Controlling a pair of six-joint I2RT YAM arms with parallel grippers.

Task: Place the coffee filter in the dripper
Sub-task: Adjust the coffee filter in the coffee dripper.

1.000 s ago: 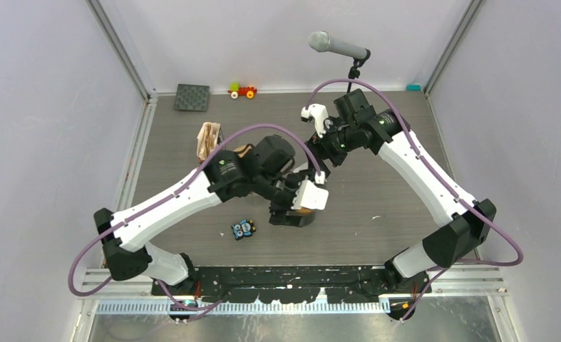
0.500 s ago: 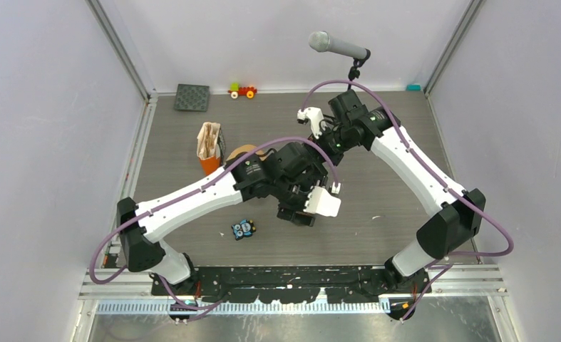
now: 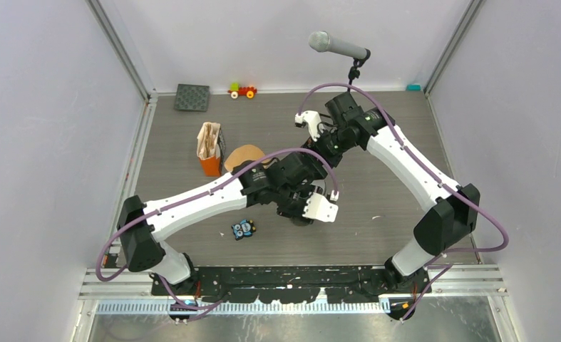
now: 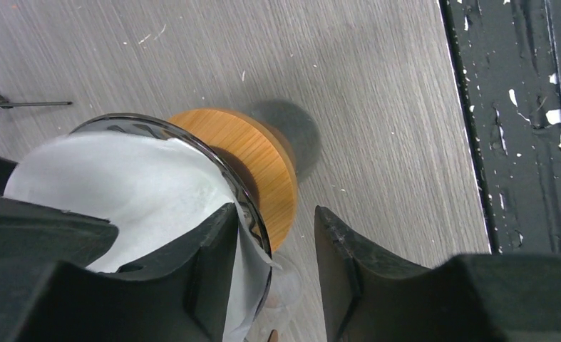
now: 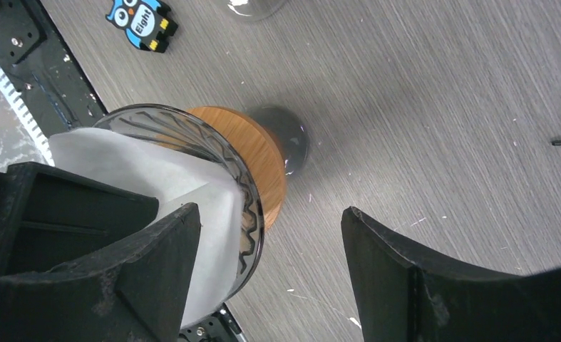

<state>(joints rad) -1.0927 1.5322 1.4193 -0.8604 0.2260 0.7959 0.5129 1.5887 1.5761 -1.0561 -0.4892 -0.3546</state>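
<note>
inside dripper (image 4: 263, 164), white filter (image 4: 135, 185) seated; left hand (image 4: 274, 214) apart, right hand (image 5: 270, 214) wide apart.

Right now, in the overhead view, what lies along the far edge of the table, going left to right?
black square mat → colourful toy vehicle → microphone on its stand → small teal object in the far right corner.
</note>
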